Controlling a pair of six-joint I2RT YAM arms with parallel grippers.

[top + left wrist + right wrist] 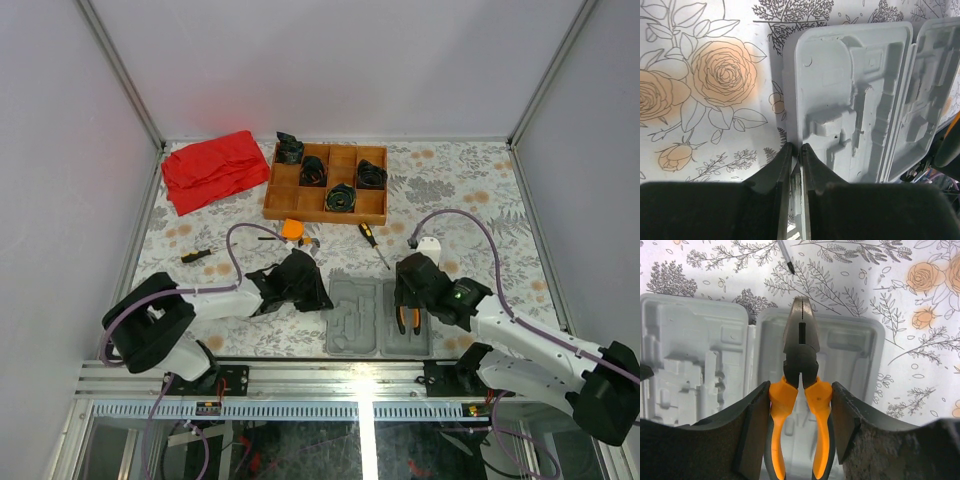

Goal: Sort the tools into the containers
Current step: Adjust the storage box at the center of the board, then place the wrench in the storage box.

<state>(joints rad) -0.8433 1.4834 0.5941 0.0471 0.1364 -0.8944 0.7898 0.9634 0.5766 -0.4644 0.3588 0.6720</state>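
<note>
Hidden from above: the head of the pliers [800, 340] sits under the right end effector [801, 390]; only the orange handles show there.
Cut off: the handle ends run off the bottom of the right wrist view. One screwdriver [786, 260] shows there only as a shaft tip at the top edge.
Hard to make out: a small piece just beside the orange tape measure [291, 229] is too small to identify.
Pliers, axis: long axis runs near to far, nose closed and pointing away from the arm bases, handles toward the near edge.
Pliers, place: over the right half of the open grey case [690, 340]; contact with it cannot be told.
Right end effector: clamped on the pliers, one finger against the outside of each orange handle.
Left end effector [796, 150]: fingers drawn almost together, pinching the left rim of the grey case.
Grey case: lying open and flat on the floral tabletop [480, 200] between the two arms, recesses facing up.
Other tools: second screwdriver [196, 255] lies well left of the case; tape measure lies near the wooden tray [270, 185].
</note>
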